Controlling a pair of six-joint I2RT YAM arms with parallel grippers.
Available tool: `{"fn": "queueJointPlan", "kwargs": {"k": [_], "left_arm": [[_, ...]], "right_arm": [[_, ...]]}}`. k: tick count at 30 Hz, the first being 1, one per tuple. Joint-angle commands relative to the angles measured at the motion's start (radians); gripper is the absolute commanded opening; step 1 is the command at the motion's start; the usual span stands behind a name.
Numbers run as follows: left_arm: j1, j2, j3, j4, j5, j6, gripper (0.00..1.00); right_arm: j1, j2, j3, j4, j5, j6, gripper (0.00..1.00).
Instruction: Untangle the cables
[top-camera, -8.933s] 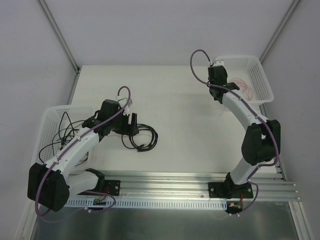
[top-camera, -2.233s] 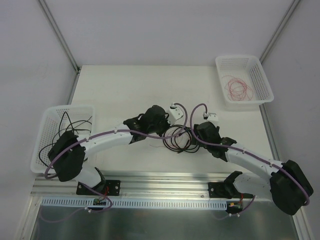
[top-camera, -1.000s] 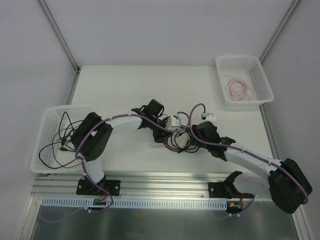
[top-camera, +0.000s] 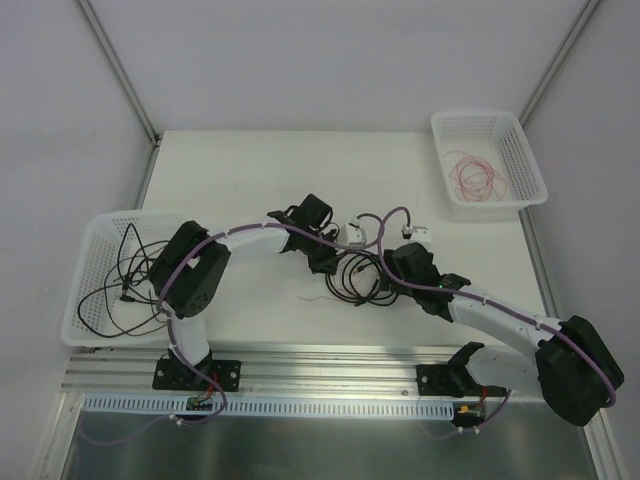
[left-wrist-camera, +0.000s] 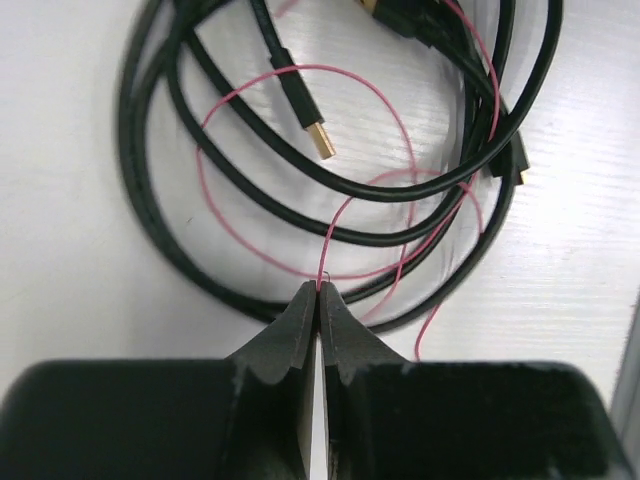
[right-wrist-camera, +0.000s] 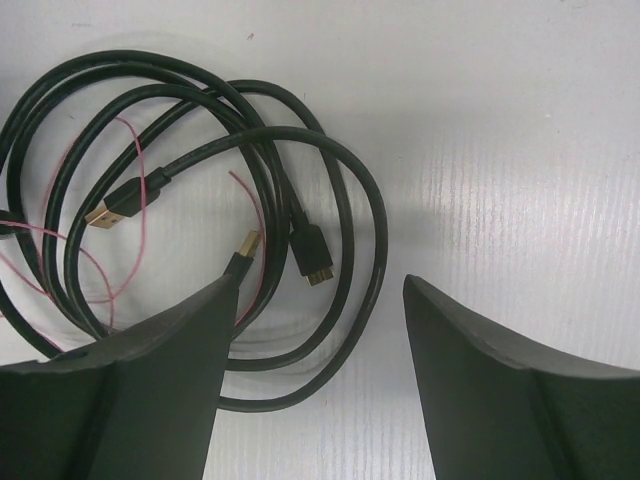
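Left gripper (left-wrist-camera: 318, 292): my fingertips are pressed together, pinching the red wire (left-wrist-camera: 310, 67) right at the tips. From the pinch it loops out over and through the black cables (left-wrist-camera: 390, 195), which are coiled flat on the table (top-camera: 250, 170). A gold-tipped USB plug (left-wrist-camera: 305, 120) lies inside the coil.

Right gripper (right-wrist-camera: 320, 285): fingers (right-wrist-camera: 150, 390) spread wide, holding nothing. One finger overlaps the coil's edge, the other is over bare table.

The bundle sits mid-table toward the near side, between my two wrists.

The left basket (top-camera: 100, 225) at the table's left edge holds more black leads (top-camera: 120, 290). The right basket (top-camera: 530, 165) in the far right corner holds a red coil (top-camera: 475, 178).
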Motion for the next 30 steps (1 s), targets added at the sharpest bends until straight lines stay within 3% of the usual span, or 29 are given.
{"fn": "queueJointPlan", "kwargs": {"k": [1,7,16,23,30], "left_arm": [[-0.007,-0.191,0.019,-0.038,-0.084,-0.098,0.0],[-0.007,-0.476,0.088,-0.131,-0.228,-0.228,0.0],[-0.007,-0.71,0.315,-0.217,-0.36,-0.385,0.0],[-0.007,-0.719,0.489,-0.295,-0.434,-0.408,0.0],[-0.007,-0.718,0.551,-0.342,-0.498,-0.414,0.0]], "right_arm": [[-0.006,-0.022,0.02,0.026,0.012,0.007,0.7],[-0.006,-0.073,0.009,0.006,0.018,0.024,0.7],[-0.003,-0.179,0.028,-0.088,0.006,0.042,0.7],[0.009,-0.192,0.064,-0.135,-0.054,0.032,0.7],[0.107,-0.22,0.109,-0.161,-0.059,-0.01,0.69]]}}
